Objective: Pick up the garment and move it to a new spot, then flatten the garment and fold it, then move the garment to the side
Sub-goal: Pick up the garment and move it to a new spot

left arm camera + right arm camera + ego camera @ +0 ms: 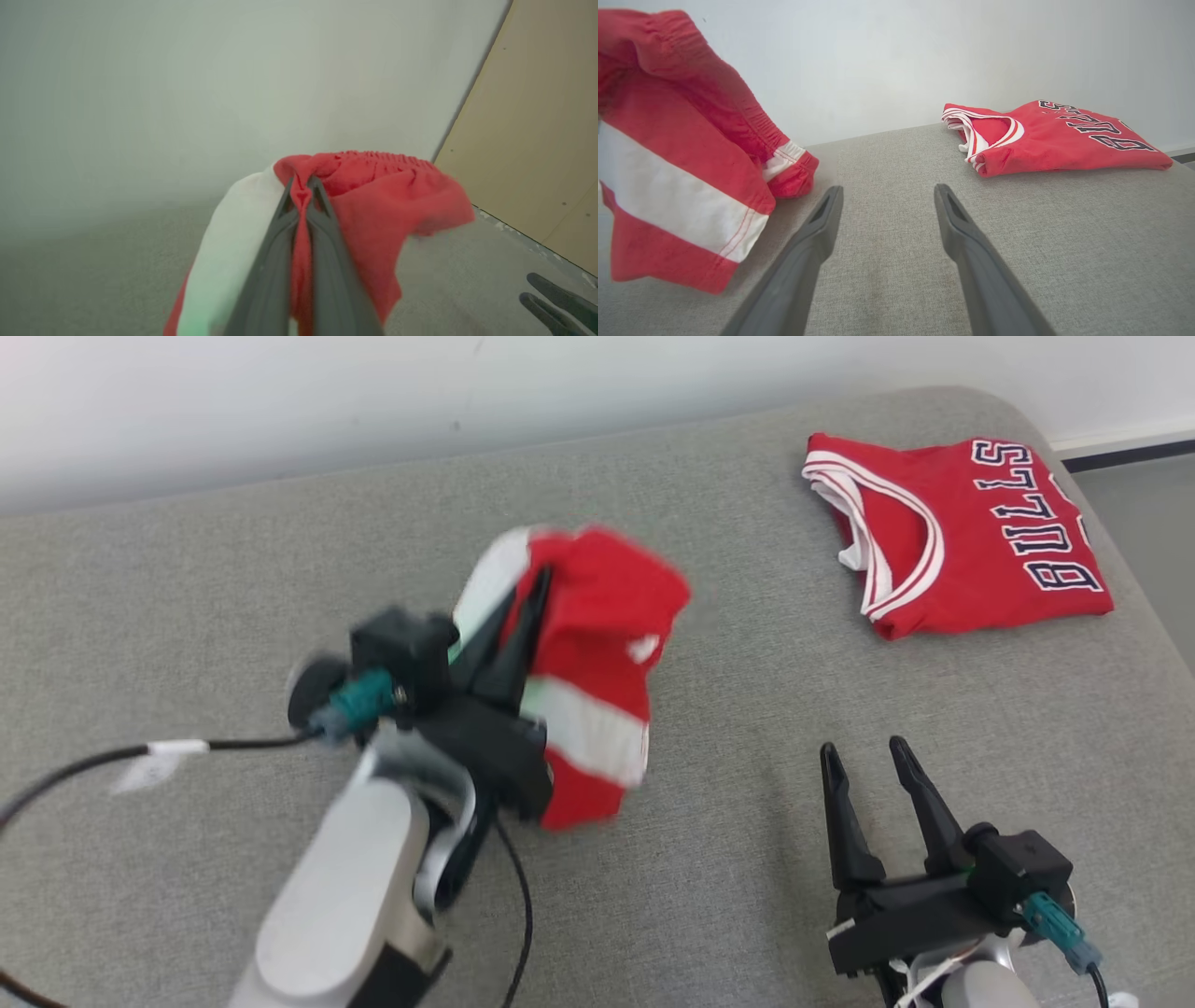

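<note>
A red garment with white stripes (597, 653) hangs in the air above the grey cushion (747, 859), bunched and blurred. My left gripper (527, 593) is shut on its upper edge. In the left wrist view the two fingers pinch a red fold of the garment (373, 210) between their tips, where the left gripper (302, 184) stands shut. The garment (682, 186) dangles at the left of the right wrist view. My right gripper (864, 751) is open low at the right, nothing between its fingers, as the right gripper (887, 193) over bare cushion.
A folded red BULLS jersey (962, 537) lies at the cushion's far right; the jersey (1050, 137) also sits ahead of the right gripper. A white wall (280, 392) runs behind the cushion. A black cable (84, 765) trails left from my left wrist.
</note>
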